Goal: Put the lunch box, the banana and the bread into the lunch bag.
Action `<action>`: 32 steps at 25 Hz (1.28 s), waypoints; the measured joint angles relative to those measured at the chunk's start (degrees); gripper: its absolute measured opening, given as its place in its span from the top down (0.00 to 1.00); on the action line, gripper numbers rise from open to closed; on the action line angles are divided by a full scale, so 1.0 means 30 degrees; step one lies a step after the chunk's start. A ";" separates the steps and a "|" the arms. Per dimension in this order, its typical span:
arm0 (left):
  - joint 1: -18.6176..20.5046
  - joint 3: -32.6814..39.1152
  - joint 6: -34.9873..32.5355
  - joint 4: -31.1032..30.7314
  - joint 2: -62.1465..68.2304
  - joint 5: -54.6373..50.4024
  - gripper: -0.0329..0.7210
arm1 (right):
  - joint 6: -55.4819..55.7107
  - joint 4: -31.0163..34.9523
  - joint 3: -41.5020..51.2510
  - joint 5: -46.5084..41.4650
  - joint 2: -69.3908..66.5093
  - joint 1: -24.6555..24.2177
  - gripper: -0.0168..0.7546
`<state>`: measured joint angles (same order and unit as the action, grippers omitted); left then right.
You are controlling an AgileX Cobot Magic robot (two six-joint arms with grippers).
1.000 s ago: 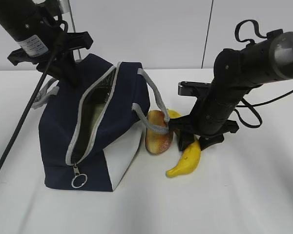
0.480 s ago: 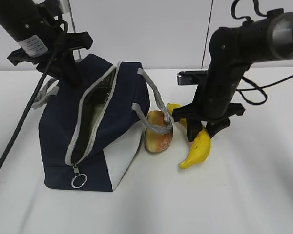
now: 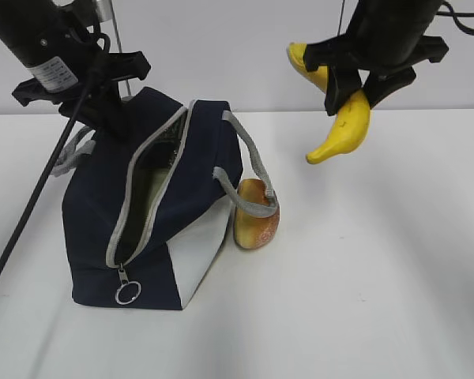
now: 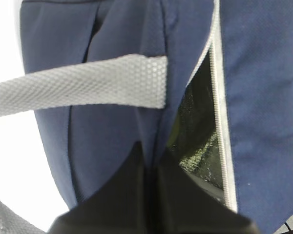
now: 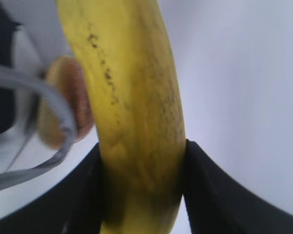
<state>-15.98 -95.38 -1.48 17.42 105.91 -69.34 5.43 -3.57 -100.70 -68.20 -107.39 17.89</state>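
The navy lunch bag stands on the white table with its zipper open. My left gripper is shut on the fabric edge of the lunch bag at the back end of the opening, and the left gripper shows no gap. A pale green surface inside looks like the lunch box. My right gripper is shut on the banana, held high to the right of the bag. The banana fills the right gripper. The bread stands against the bag's right side.
One grey handle drapes over the bread; the other handle crosses the left wrist view. The zipper's ring pull hangs at the bag's near end. A black cable runs down the left.
The right gripper has lifted the banana off the table, from beside the bread to high above it. The left arm and the bag have stayed still.
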 joint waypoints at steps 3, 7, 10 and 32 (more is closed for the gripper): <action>0.0000 0.0000 0.0000 0.0000 0.0000 0.0000 0.96 | -0.2100 0.3598 -0.0079 -0.0694 0.0908 0.0000 0.55; 0.0000 0.0000 0.0000 0.0000 0.0000 0.0000 0.96 | -0.4729 0.8393 -0.0079 -0.0963 0.0985 0.0000 0.55; 0.0000 0.0000 0.0000 0.0000 0.0000 0.0000 0.96 | -0.5334 1.0481 -0.0079 -0.0963 0.0985 0.0159 0.55; 0.0000 0.0000 0.0000 0.0014 0.0000 0.0018 0.96 | -0.4529 1.7809 -0.0079 -0.0618 -0.3867 0.0908 0.55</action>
<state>-15.98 -95.38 -1.48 17.46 105.91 -69.29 -8.15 49.86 -100.94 -70.05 -118.99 20.61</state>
